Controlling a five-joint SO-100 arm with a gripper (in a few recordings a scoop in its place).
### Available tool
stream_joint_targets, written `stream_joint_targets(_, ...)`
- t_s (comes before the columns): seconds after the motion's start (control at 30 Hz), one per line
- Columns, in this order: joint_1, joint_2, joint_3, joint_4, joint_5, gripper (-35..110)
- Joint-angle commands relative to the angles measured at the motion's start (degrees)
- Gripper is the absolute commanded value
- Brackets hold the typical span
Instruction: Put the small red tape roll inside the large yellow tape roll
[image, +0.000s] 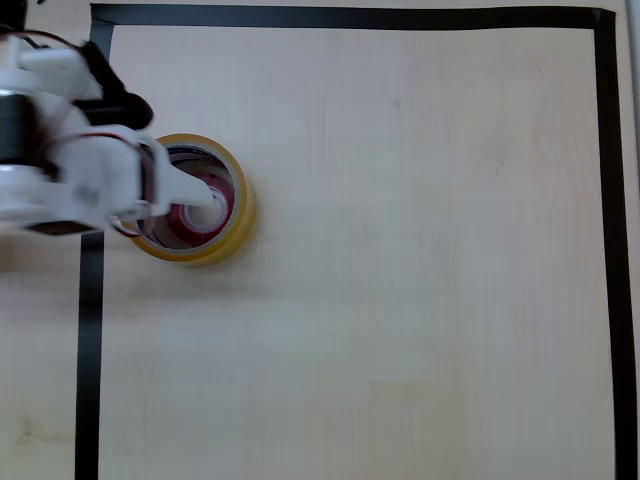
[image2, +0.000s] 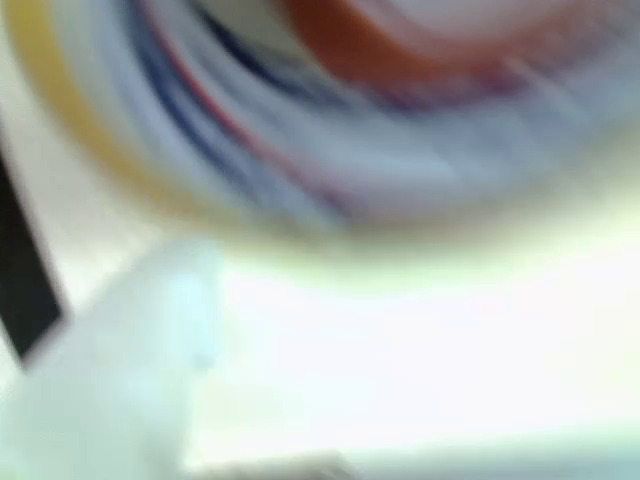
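Overhead view: large yellow tape roll (image: 232, 222) sits left of centre on the pale wood surface (image: 400, 250), just inside the black tape border (image: 90, 330). Small red tape roll (image: 196, 212) lies inside the yellow ring, within its core. White end effector (image: 205, 195) comes in from the left edge, fingertips above the ring, right over the red roll. Fingers are apart, not clamped on the red roll. Wrist view is badly blurred: yellow rim (image2: 70, 110), blue and red core marks, red roll (image2: 400, 45) at top, pale finger (image2: 120, 370) lower left.
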Motion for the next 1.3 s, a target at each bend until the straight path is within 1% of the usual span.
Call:
stream_joint_targets(0.0,-1.8,20.2,-3.3,3.1,0.0,26)
stream_joint_targets(0.07,-3.3,28.7,1.5,2.0,0.0,15)
stream_joint_targets(0.23,1.2,48.8,23.2,-6.7,0.0,0)
stream_joint_targets(0.3,2.1,56.4,34.0,-10.7,-0.2,0)
stream_joint_targets(0.37,5.2,61.7,38.2,-13.4,-2.6,0)
stream_joint_targets(0.43,7.5,62.8,40.7,-15.7,-4.1,0)
stream_joint_targets(0.63,9.0,65.0,59.0,-26.1,-6.7,0)
stream_joint_targets(0.7,8.3,72.4,64.6,-24.8,-6.7,0)
stream_joint_targets(0.73,7.8,79.3,67.4,-21.8,-6.7,0)
stream_joint_targets(0.97,11.4,80.0,67.7,-14.9,-4.1,0)
stream_joint_targets(1.27,10.6,80.0,67.5,-14.3,-4.1,1)
